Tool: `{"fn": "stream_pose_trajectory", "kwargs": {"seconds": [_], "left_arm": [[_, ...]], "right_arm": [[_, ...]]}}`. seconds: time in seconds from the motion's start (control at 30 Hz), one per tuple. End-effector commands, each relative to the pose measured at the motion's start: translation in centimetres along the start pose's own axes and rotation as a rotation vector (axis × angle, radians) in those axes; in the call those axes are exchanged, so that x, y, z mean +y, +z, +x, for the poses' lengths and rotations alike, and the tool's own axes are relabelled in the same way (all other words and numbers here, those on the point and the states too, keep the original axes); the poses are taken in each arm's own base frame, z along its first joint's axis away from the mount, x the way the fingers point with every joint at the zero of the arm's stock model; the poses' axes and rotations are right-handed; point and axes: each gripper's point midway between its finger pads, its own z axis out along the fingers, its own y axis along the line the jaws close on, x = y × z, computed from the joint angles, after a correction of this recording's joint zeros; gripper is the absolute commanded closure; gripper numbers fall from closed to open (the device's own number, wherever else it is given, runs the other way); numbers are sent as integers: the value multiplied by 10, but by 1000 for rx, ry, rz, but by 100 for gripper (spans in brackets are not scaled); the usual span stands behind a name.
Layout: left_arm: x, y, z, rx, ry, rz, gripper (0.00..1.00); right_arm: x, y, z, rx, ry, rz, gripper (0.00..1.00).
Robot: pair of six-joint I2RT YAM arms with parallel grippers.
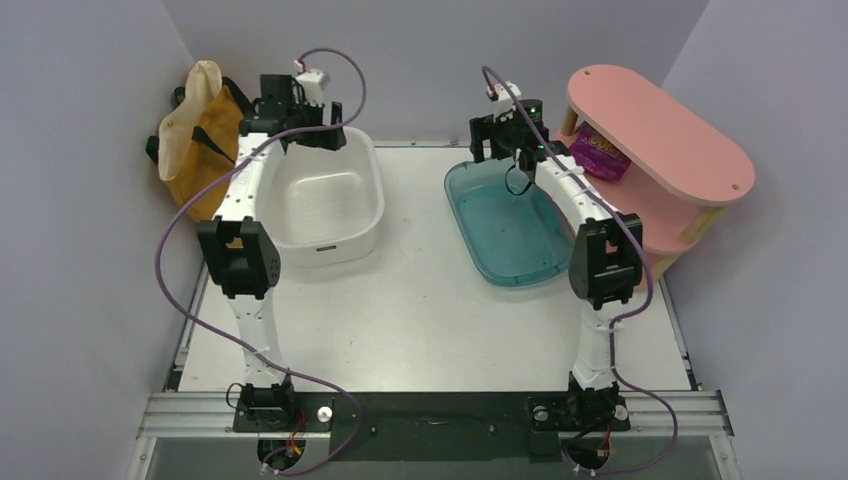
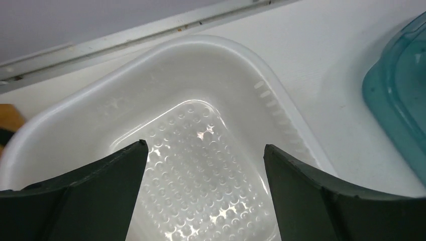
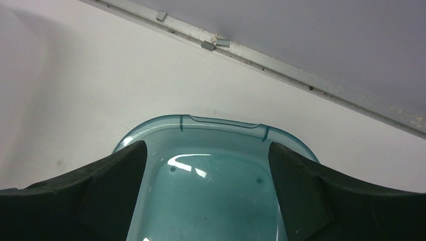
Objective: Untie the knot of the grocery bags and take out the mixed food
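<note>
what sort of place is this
Likely a robot lab cell, not a home: grey walls box in a white table, a left arm and a right arm are bolted at its near edge, with a white tub and teal tub set out.

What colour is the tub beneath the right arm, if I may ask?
Teal tub; best in the right wrist view.

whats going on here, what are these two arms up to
Nothing is being held yet. The left gripper hangs open over the empty white tub, and the right gripper hangs open over the empty teal tub. The brown tote bag sits untouched at the far left; a purple snack packet is on the pink shelf at the right.
</note>
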Motion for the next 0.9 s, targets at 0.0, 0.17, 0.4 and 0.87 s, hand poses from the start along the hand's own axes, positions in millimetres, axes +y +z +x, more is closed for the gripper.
{"fn": "stream_pose_trajectory", "kwargs": {"seconds": [0.0,0.17,0.4,0.87], "left_arm": [[40,-142,-81,-265,-41,-97,15],[118,-212,-78,-264,-22,-392,15],[189,-247,-63,-173,24,-582,15],[261,-206,-41,-105,106,-701,15]], "right_arm": [[14,-80,-69,-139,-12,-35,13],[24,-116,-51,-82,-9,-54,13],[30,-132,-35,-24,-2,-69,14],[33,-139,-34,19,-70,-88,14]]}}
